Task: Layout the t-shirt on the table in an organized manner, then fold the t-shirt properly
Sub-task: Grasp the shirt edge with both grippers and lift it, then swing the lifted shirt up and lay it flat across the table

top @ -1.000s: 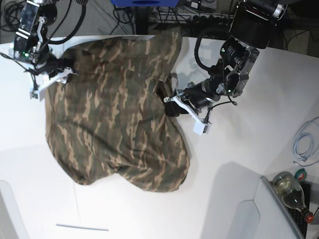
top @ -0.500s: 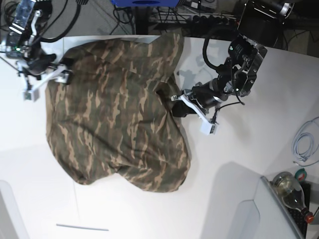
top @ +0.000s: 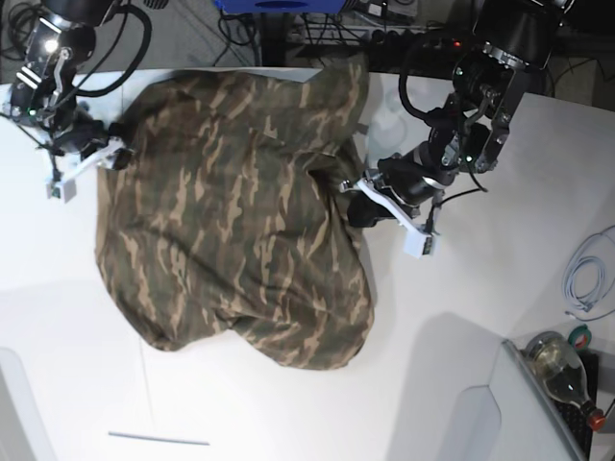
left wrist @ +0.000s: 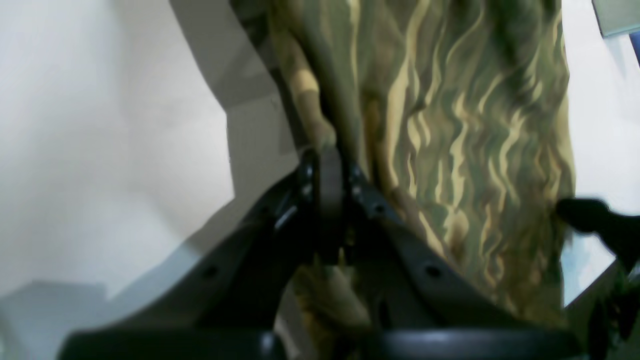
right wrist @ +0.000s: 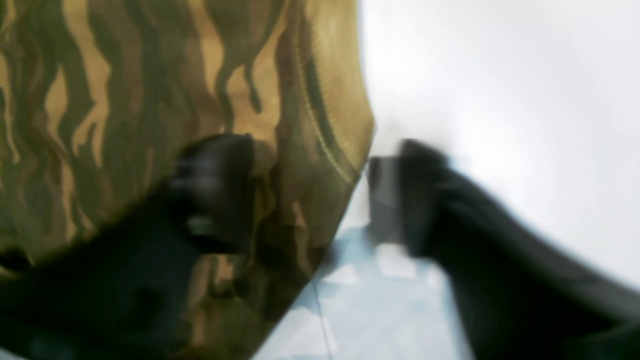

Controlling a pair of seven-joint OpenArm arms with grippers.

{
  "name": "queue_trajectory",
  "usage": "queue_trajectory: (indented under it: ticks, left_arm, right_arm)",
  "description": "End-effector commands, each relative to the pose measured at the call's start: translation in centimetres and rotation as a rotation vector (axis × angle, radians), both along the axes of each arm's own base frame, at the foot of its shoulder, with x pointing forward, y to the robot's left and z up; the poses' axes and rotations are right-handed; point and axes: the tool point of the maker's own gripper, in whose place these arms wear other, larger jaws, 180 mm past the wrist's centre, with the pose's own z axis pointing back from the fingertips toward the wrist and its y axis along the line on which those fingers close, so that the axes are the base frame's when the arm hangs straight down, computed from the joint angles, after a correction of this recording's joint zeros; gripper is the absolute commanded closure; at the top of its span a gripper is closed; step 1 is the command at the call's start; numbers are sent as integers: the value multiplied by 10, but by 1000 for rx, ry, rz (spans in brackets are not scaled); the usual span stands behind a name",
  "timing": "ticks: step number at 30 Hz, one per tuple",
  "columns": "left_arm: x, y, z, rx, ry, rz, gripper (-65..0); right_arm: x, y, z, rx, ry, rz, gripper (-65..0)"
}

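The t-shirt lies spread over the middle of the white bench in the base view, a broad camouflage mass with a rounded, bunched near edge and one part running up toward the far rim. It sits between the two arms, each meeting it at one side.

The left gripper is at the shirt's edge on that view's right, where the cloth puckers into a dark fold. In the left wrist view its jaws are closed together on a pinch of the fabric, with more cloth bunched below them and the rest of the t-shirt stretching away beyond (the print there is soft and streaked).

The right gripper is at the opposite edge, on the base view's left. In the right wrist view its jaws stand apart: one dark finger lies against the cloth, the other is over bare bench, and the hemmed edge of the t-shirt passes between them. That view is heavily blurred, so whether the fingers touch the fabric cannot be told.

At the base view's lower right, a bottle and a pale cable lie well apart from the shirt.
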Motion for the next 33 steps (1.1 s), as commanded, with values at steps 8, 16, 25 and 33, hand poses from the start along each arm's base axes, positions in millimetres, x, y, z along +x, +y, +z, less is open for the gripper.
queue_trajectory:
  ticks: [8, 16, 25, 33]
  left_arm:
    - [26, -1, 53, -5, -123, 75, 0]
    - [35, 5, 86, 1, -167, 175, 0]
    - [41, 0, 126, -20, -234, 163, 0]
    - [104, -11, 102, -5, -66, 149, 0]
  right_arm:
    - [13, 2, 32, -44, -52, 146, 0]
    - [15, -64, 117, -282, -142, 37, 0]
    - [12, -57, 145, -288, -133, 70, 0]
    - [93, -54, 125, -190, -209, 168, 0]
